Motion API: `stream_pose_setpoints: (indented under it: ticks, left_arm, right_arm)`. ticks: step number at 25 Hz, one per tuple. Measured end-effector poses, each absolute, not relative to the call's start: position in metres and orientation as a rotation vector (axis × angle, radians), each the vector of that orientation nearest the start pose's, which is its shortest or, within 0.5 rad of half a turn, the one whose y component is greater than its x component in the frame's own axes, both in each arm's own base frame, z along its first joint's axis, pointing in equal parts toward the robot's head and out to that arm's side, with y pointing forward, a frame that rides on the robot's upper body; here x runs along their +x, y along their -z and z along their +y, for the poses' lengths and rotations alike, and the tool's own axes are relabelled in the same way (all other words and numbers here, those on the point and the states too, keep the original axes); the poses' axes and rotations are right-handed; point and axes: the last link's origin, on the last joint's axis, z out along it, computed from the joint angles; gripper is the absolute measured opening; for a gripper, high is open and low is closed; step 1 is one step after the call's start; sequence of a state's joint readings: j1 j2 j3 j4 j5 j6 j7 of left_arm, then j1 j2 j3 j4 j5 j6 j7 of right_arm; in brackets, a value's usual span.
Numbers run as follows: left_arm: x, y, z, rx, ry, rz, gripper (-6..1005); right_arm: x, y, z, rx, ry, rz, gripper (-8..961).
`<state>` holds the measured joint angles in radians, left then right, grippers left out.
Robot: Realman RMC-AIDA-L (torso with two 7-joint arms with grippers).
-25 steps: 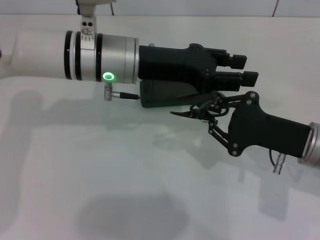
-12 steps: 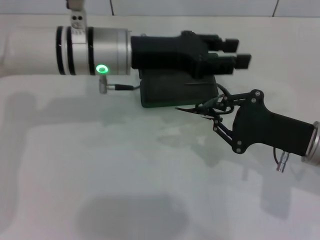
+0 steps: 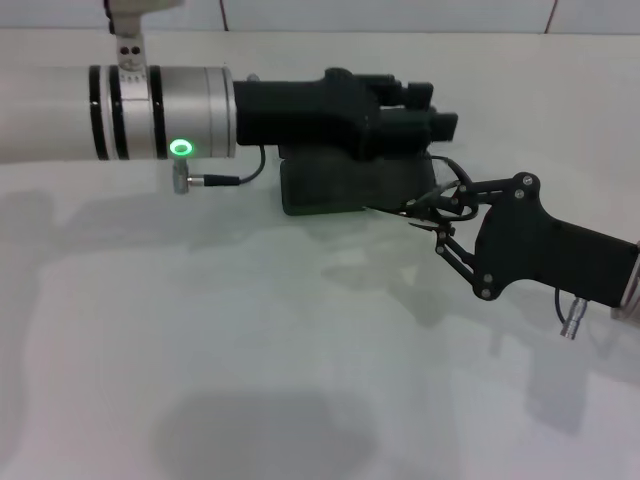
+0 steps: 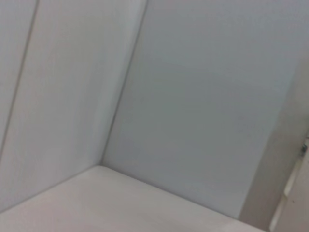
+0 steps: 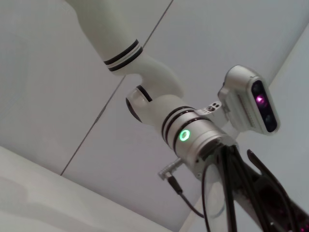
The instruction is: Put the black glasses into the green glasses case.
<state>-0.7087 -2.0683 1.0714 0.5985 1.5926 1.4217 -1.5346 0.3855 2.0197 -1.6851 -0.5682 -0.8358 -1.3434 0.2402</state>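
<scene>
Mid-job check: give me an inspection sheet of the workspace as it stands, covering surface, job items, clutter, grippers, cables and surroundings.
Surface: white table, bare where visible, with arm shadows on it.
Job's things: green glasses case lies on the table, partly hidden under the left gripper; whether it is open cannot be told. Black glasses are held at the case's right end, above the table.
Clutter: nothing seen.
Grippers: left gripper reaches in horizontally over the case. Right gripper is shut on the glasses, coming in from the right.
Cables: thin black lead plugs in under the left wrist; a connector hangs under the right wrist.
Surroundings: pale panelled wall.
</scene>
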Motion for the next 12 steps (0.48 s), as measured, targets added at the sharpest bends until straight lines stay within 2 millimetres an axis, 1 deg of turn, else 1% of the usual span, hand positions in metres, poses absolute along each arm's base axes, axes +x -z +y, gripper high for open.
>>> stream_pose_setpoints:
  ticks: [4,12]
  left_arm:
    - [-0.1582,0.0344,0.3678,-2.868,0.931,-0.564,560]
    - [-0.1546,0.0338,0.3622,-2.922,0.940,-0.513,560]
  right_arm:
    - [0.2148,0.0527,0.3028,-2.370,-0.846,-0.563,131]
    - [0.2144,0.0540,0.3077,-2.374,-0.822,-0.549,132]
